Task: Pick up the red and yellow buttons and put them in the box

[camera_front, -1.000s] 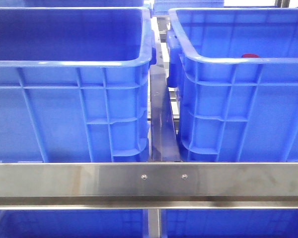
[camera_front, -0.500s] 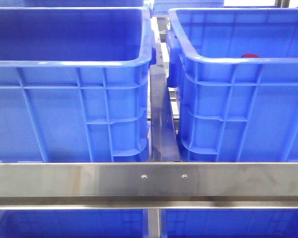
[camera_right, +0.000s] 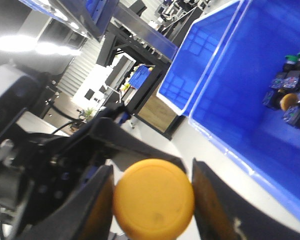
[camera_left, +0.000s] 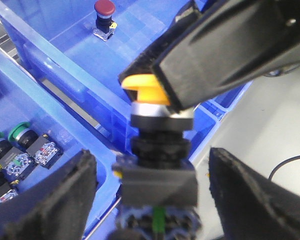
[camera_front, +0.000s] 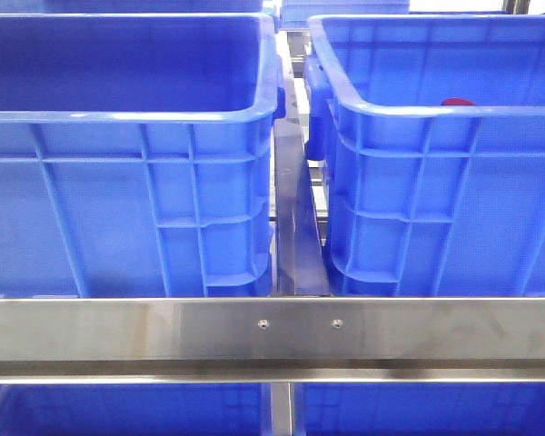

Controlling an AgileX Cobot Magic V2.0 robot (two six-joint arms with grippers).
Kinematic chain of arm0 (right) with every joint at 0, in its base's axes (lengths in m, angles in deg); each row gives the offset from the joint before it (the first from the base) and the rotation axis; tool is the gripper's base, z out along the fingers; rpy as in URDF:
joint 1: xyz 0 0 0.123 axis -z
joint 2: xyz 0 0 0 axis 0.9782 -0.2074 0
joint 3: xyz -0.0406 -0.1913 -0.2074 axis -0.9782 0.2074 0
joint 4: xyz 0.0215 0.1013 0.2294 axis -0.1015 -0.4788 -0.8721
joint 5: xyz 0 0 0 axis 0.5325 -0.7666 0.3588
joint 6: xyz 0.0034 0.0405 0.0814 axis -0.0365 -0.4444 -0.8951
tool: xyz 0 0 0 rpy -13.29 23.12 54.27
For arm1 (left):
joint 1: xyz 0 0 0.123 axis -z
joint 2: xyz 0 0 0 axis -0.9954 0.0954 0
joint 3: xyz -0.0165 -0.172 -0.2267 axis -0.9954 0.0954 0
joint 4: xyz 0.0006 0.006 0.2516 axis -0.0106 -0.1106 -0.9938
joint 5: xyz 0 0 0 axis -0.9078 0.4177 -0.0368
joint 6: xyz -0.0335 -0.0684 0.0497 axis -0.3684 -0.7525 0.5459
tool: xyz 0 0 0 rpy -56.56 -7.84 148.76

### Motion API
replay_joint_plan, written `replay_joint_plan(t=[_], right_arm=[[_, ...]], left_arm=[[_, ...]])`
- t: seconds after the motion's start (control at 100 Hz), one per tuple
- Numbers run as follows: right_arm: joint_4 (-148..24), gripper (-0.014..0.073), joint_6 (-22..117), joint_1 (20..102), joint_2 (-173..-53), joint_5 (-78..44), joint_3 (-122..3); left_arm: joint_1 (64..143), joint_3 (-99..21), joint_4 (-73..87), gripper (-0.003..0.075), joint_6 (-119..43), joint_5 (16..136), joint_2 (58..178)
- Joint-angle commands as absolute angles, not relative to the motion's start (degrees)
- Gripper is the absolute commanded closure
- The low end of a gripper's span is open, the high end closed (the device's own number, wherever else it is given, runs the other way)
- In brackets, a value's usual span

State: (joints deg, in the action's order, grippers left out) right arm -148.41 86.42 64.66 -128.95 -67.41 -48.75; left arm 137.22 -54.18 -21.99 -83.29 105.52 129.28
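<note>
Nothing has shifted in the front view since a second ago. You face two large blue crates side by side behind a steel rail [camera_front: 272,329]. The right-hand crate [camera_front: 436,200] holds the red button [camera_front: 457,102], its cap just showing above the near rim; the left wrist view shows it standing alone on that floor [camera_left: 104,8]. The yellow button [camera_left: 146,92] hangs in the air between both arms. The right gripper [camera_right: 152,195] pinches its cap between its fingers [camera_right: 97,205]. The left gripper [camera_left: 152,200] has its fingers [camera_left: 65,200] spread beside the button's body. This looks like a handover; next, you must carry it over the crate and release.
</note>
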Motion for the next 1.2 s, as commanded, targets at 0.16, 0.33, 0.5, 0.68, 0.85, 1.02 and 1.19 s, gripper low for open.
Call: replay_joint_plan(t=[0.16, 0.33, 0.5, 0.68, 0.85, 1.02, 1.19], right_arm=[[-157.07, 0.0463, 89.75, 66.46, -127.8, -65.5, -50.76], [-157.07, 0.0463, 89.75, 70.2, -127.8, -65.33, -50.76], [-157.07, 0.0463, 89.75, 72.39, -127.75, -66.43, -50.76], [-157.07, 0.0463, 89.75, 72.64, -127.75, -66.56, -50.76], [-157.07, 0.0463, 89.75, 72.64, -127.75, -66.56, -50.76], [-157.07, 0.0463, 89.75, 72.63, -127.75, -66.44, -50.76], [-157.07, 0.0463, 90.31, 72.63, -127.75, -65.71, -50.76]], left_arm=[[137.59, -56.08, -23.09, 0.0258, -83.48, 103.23, 124.57], [134.58, -54.63, -25.32, 0.0258, -85.97, 103.08, 122.4], [127.08, -50.91, -28.35, 0.0258, -88.41, 103.08, 119.67], [115.79, -45.86, -28.35, 0.0258, -89.6, 102.65, 114.82], [105.44, -40.26, -28.35, 0.0258, -90.76, 101.35, 107.5], [98.34, -34.18, -28.35, 0.0258, -91.22, 100.99, 98.82], [95.84, -28.61, -28.35, 0.0258, -91.25, 100.99, 90.15]])
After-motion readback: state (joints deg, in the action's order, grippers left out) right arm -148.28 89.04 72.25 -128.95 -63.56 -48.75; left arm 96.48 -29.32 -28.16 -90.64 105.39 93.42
